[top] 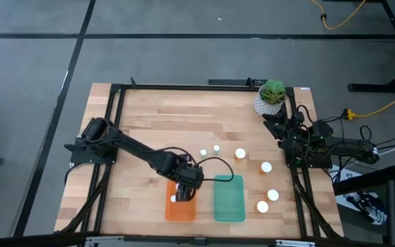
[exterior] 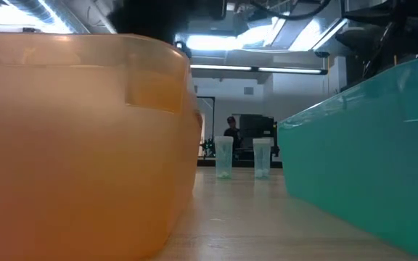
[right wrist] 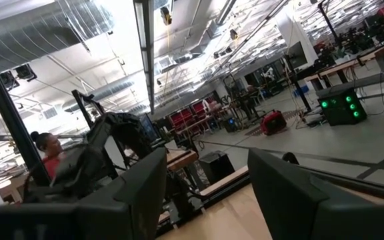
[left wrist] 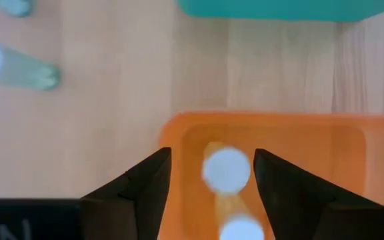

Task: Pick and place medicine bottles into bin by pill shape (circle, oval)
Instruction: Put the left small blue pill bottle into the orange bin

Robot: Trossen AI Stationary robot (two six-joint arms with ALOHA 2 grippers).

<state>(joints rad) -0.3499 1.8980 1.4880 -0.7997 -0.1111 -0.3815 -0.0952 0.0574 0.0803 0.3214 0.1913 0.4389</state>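
My left gripper [top: 182,195] hangs open over the orange bin [top: 180,207], fingers pointing down. In the left wrist view [left wrist: 212,160] two amber bottles with white caps [left wrist: 226,169] [left wrist: 241,228] stand in the orange bin [left wrist: 179,133]. The upper one stands between my fingers, with a gap on each side. The teal bin [top: 229,199] lies beside it to the right. Several more white-capped bottles stand on the table: two tiny ones [top: 203,152] [top: 217,147] and larger ones [top: 240,154] [top: 266,167] [top: 273,195] [top: 262,206]. My right gripper [top: 278,125] waits open at the right edge.
A white pot with a green plant [top: 271,96] stands at the far right corner, close to my right arm. The low view shows the orange bin's wall [exterior: 71,145] and the teal bin's wall [exterior: 369,145], with two tiny bottles [exterior: 223,158] [exterior: 261,158] beyond. A person [right wrist: 45,150] is in the room.
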